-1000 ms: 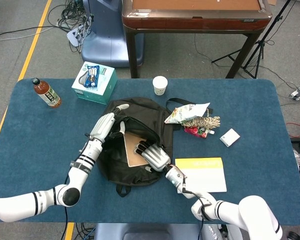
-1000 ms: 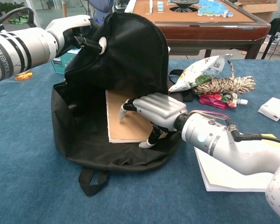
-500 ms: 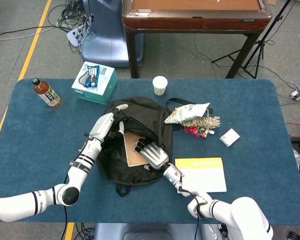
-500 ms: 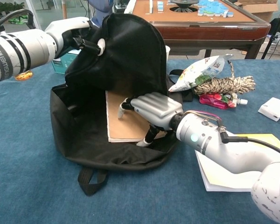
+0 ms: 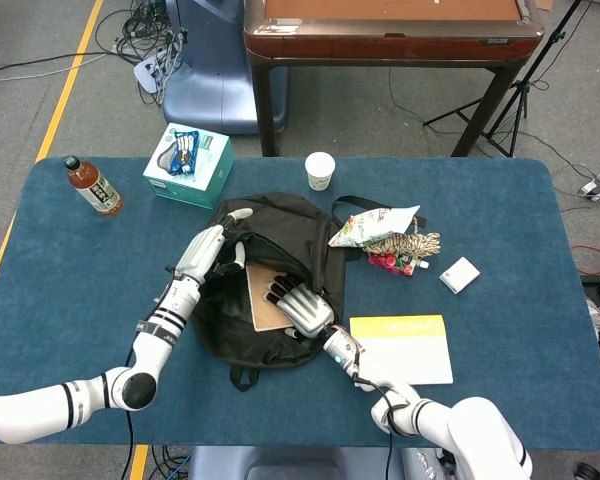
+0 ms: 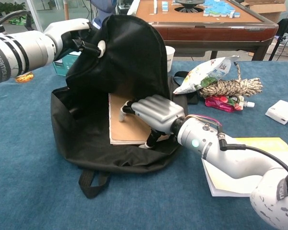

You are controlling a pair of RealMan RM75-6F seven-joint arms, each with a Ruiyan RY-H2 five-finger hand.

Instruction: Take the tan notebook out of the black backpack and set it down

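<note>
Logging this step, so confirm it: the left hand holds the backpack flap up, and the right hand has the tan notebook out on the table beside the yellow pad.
One detail is wrong. The tan notebook is inside the black backpack, not out on the table. The chest view shows the right hand on it in the opening. The left hand does hold the flap up, and the yellow pad lies apart on the table.

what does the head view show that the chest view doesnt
Only the head view shows the whole bottle, the snack pack on the teal box, and the floor cables. Only the chest view shows the mahjong tiles on the wooden table beyond. Both show the left hand holding the backpack flap open and the right hand on the tan notebook inside.
</note>
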